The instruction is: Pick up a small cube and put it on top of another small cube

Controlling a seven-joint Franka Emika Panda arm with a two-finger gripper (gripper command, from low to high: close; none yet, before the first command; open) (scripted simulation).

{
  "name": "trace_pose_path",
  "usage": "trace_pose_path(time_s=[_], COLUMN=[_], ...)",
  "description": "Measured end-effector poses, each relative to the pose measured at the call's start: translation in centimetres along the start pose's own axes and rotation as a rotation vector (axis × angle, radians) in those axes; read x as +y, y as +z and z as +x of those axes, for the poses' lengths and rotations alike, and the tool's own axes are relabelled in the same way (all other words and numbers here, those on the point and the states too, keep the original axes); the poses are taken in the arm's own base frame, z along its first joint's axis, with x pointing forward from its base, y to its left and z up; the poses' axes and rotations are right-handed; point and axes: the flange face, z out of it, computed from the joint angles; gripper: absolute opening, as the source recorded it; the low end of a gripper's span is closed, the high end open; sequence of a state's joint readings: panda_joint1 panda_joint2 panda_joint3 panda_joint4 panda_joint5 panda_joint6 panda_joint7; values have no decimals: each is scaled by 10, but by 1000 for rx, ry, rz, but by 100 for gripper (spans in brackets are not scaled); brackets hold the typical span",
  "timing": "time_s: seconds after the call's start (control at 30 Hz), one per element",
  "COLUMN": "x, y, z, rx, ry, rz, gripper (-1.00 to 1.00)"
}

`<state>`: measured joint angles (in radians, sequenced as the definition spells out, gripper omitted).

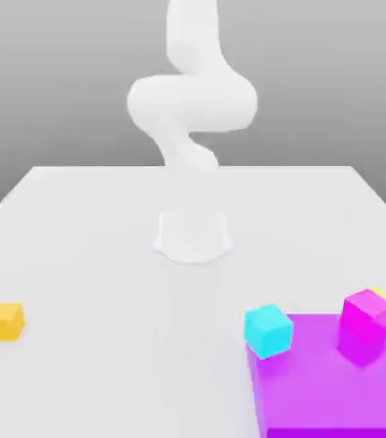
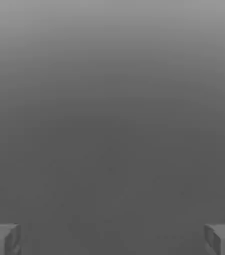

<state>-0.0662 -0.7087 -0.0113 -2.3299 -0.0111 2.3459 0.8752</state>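
The orange cube (image 1: 4,322) lies at the far left of the exterior view, directly on the pale table (image 1: 102,376), well apart from the other cubes.

Next comes the white arm (image 1: 193,103), near the middle. Its base stands on the table farther back than the orange cube, and its links rise out through the top of the picture.

Right of the arm, toward the front, is the cyan cube (image 1: 268,331), at the far left corner of the purple block (image 1: 333,385). It overlaps the block's edge in the picture; whether it rests there cannot be told. The block is broad and flat-topped, running down to the lower right.

Farther right, the magenta cube (image 1: 368,315) appears over the block's far right part, turned at an angle, with a darker patch below it. Just behind it a corner of the yellow cube (image 1: 382,294) peeps out, the rest hidden; whether the two touch is unclear.

In the hand view the gripper (image 2: 112,240) is wide open, its two fingers standing far apart with plain grey between them. All four cubes are outside its grasp, down in the scene's front part, well below the arm's raised links.
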Motion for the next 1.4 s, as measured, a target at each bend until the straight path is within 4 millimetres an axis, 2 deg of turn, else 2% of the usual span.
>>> trace_pose_path(time_s=[0.1,0.2,0.33,0.43,0.53,0.67,0.77,0.8,0.97,1.0,1.23,1.4], x=[37,84,162,227,296,401,459,471,507,511,510,486], y=[66,124,189,229,261,286,303,310,350,355,355,318], z=[24,44,60,63,56,37,6,-2,-30,-33,-33,-12], rx=[-9,-14,-15,-13,-10,10,7,7,9,8,9,9], ry=[163,324,544,713,884,1143,1299,1328,1354,1355,1355,1355], rz=[-112,-216,-350,-447,-541,-668,-755,-771,-787,-787,-787,-786], gripper=[0,0,0,0,0,0,0,0,0,-100,-100,-100])
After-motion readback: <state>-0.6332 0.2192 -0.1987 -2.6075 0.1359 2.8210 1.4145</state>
